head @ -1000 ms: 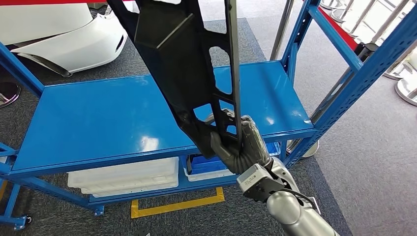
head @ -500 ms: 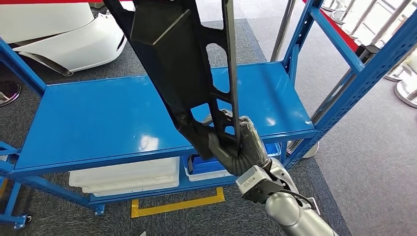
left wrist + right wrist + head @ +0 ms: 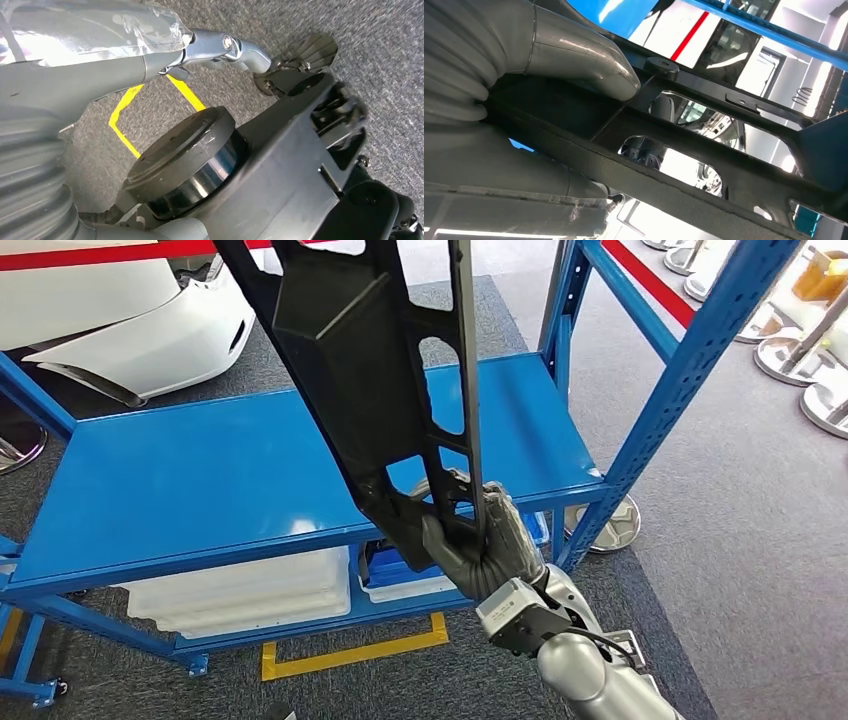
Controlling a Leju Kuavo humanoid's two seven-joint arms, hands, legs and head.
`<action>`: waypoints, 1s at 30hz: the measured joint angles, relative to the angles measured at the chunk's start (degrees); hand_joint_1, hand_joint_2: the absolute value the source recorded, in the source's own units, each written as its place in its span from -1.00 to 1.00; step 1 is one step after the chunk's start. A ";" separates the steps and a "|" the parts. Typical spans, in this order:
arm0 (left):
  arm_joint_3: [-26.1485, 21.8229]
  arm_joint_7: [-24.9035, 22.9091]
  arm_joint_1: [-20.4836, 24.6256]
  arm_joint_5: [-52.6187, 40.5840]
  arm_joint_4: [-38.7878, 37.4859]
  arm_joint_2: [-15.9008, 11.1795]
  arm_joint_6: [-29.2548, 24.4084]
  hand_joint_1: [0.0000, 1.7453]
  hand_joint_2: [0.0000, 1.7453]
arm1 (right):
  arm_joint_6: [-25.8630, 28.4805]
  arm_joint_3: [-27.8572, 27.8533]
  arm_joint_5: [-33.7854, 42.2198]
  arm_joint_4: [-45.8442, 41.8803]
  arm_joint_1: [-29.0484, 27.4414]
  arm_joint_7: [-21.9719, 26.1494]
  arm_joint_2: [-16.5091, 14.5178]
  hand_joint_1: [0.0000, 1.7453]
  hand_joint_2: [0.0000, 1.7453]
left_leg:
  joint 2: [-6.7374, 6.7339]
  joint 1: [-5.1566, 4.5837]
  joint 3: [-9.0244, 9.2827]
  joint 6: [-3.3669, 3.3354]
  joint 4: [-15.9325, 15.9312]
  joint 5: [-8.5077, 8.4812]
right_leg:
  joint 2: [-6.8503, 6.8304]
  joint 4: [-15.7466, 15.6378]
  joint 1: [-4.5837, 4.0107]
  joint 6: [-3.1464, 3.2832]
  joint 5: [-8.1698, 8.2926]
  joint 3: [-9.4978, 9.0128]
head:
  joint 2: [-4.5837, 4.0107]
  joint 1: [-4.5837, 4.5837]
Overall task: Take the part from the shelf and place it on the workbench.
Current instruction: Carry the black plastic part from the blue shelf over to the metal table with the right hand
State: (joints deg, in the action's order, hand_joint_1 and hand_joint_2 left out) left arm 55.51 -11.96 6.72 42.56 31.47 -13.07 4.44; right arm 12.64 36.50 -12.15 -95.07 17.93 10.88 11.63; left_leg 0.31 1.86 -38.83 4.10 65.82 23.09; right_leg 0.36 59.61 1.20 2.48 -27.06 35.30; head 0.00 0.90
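My right hand (image 3: 480,545) grips the black part (image 3: 370,370) by its near end, lifted above the blue shelf (image 3: 200,480). It is long and top-heavy, so it could swing or clip the right upright (image 3: 690,360). Its far end is cut off (left hand (image 3: 60,60): cannot tell).

We see our right hand (image 3: 483,546) gripping the lower end of a long black plastic part with cut-out openings (image 3: 375,370), which rises tilted above the blue metal shelf (image 3: 190,480). Under the shelf board sit a white plastic tray (image 3: 245,592) and a blue bin (image 3: 388,566). A yellow floor marking (image 3: 350,653) lies on grey carpet (image 3: 760,540).
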 joint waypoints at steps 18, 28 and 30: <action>0.85 1.63 0.05 1.78 -0.67 -0.24 -0.15 -1.00 1.00 | 1.55 0.00 0.19 0.33 -0.21 -0.86 0.35 1.00 1.00 | -0.56 -2.05 5.36 -4.73 -8.31 -3.96 | -0.41 13.42 -0.65 -2.64 -7.35 7.41 | 0.00 0.91; 0.92 3.48 -0.74 4.07 -1.17 -0.23 -1.02 -1.00 1.00 | 3.20 0.00 -0.65 0.26 -0.96 -1.42 0.59 1.00 1.00 | -0.62 -1.87 0.57 -2.34 -6.00 -6.63 | -0.30 -0.91 -1.08 -0.21 -2.92 -4.34 | 0.00 0.43; 0.95 3.79 -1.06 4.68 -1.36 -0.22 -1.16 -1.00 1.00 | 3.27 0.00 -0.74 0.26 -1.12 -1.40 0.59 1.00 1.00 | -0.49 -1.63 -0.94 -1.67 -2.02 -2.48 | -0.42 -1.19 -0.86 0.64 -1.70 -3.23 | 0.00 1.03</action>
State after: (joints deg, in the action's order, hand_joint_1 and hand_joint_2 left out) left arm 56.46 -8.17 5.66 47.24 30.11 -13.29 3.27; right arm 15.91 36.50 -12.90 -94.80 16.82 9.48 12.22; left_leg -0.18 0.23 -39.77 2.43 63.81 20.61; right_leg -0.07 58.42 0.33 3.12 -28.77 32.07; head 0.00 1.93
